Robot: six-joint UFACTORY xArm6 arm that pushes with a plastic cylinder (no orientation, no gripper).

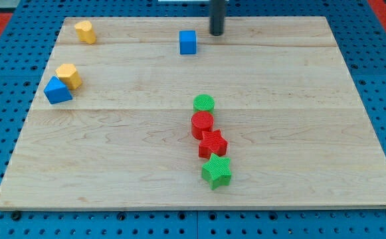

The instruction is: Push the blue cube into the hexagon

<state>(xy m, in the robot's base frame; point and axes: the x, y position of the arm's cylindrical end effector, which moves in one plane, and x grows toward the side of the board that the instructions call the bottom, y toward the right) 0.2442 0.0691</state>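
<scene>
A pale wooden tabletop (299, 133) lies on a blue pegboard. My tip (216, 33) stands near the top edge, holding nothing, just to the right of the blue cube (188, 42) and apart from it. A yellow heart (84, 32) sits by the top left corner; a yellow hexagon (68, 76) touches a blue triangular block (57, 90) near the left edge. There are no containers on the board.
</scene>
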